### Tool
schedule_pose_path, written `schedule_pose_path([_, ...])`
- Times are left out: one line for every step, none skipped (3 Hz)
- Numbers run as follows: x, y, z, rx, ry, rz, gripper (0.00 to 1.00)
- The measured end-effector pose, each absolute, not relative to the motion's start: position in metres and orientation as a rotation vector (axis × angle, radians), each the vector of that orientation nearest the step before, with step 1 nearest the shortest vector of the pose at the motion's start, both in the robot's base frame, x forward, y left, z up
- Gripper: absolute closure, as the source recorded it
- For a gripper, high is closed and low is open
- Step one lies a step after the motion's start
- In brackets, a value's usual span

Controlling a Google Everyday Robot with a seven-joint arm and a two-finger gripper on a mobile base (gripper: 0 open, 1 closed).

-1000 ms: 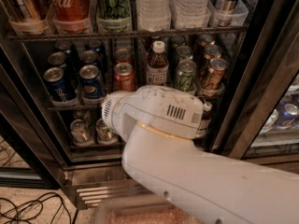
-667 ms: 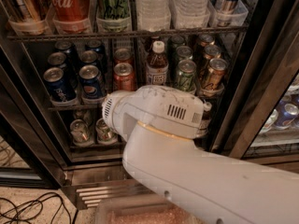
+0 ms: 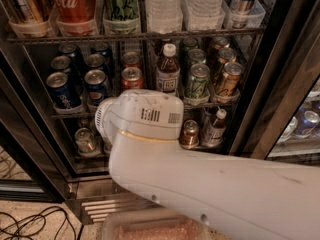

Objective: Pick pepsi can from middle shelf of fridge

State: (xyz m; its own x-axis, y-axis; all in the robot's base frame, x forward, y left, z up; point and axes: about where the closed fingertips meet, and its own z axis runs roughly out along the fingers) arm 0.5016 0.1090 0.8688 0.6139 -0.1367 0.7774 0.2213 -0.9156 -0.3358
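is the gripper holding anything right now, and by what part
Cannot be told: the gripper is hidden behind the arm's white wrist housing, low in front of the middle shelf. The pepsi can at front left stands untouched.

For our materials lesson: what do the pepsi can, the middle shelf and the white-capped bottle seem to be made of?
The pepsi can: likely aluminium, glossy blue print, bare silver top. The middle shelf: dark metal wire, thin front rail. The bottle: probably clear plastic holding a brown drink, white cap; glass is possible. The gripper is hidden behind the white arm, in front of that shelf.
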Motion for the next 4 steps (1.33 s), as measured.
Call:
schedule_pose_path([0.510,0.123,0.864,-2.517,-0.135,-1.294,1.00])
schedule_pose_path([0.515,0.134,0.861,-2.578,-0.148,-1.406,1.00])
schedule_pose_path([0.519,0.136,0.863,-2.604,-0.100,-1.545,1.00])
schedule_pose_path([0.522,0.131,0.865,-2.590,-0.035,-1.726,1.00])
